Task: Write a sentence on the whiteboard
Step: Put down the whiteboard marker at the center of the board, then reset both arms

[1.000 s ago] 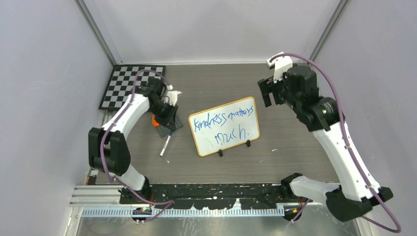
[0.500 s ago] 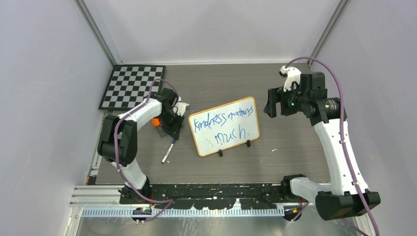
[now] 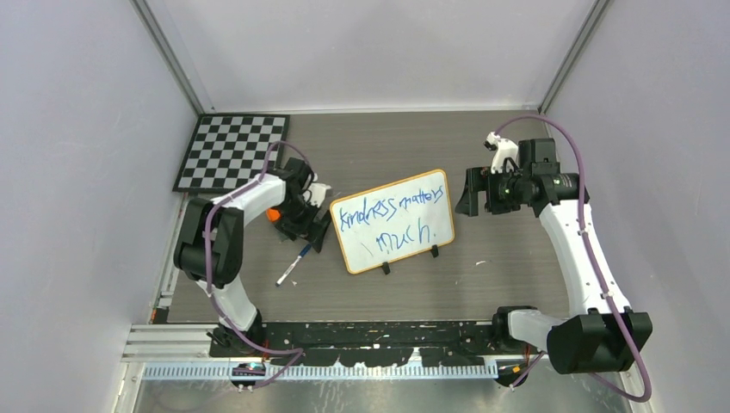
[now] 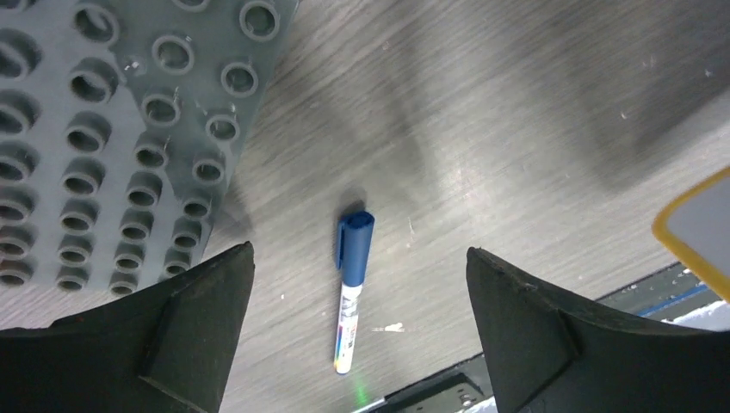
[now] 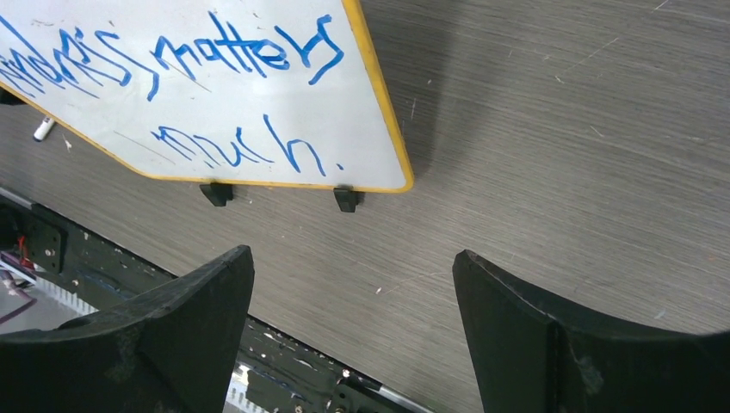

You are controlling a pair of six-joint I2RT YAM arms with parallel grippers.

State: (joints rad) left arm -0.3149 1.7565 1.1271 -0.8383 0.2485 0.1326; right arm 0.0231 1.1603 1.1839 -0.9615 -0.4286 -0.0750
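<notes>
The whiteboard [image 3: 392, 221] stands on its two black feet mid-table, and its orange-framed corner [image 4: 689, 237] shows in the left wrist view. The sentence [image 3: 392, 211] is on it in blue, two lines, readable in the right wrist view as "matters" over "much" [image 5: 241, 142]. A capped blue marker [image 3: 293, 265] lies loose on the table left of the board. My left gripper [image 3: 306, 229] hovers open above the marker [image 4: 351, 297] with nothing between its fingers. My right gripper [image 3: 472, 191] hangs open just right of the whiteboard [image 5: 215, 95], holding nothing.
A grey studded plate [image 4: 103, 129] lies under my left wrist, with an orange piece [image 3: 273, 214] beside it. A checkerboard [image 3: 231, 151] lies at the back left. The black base rail [image 3: 387, 335] runs along the near edge.
My left gripper has opened from shut and come down lower, over the marker. My right arm has swung down and nearer, beside the board's right edge.
</notes>
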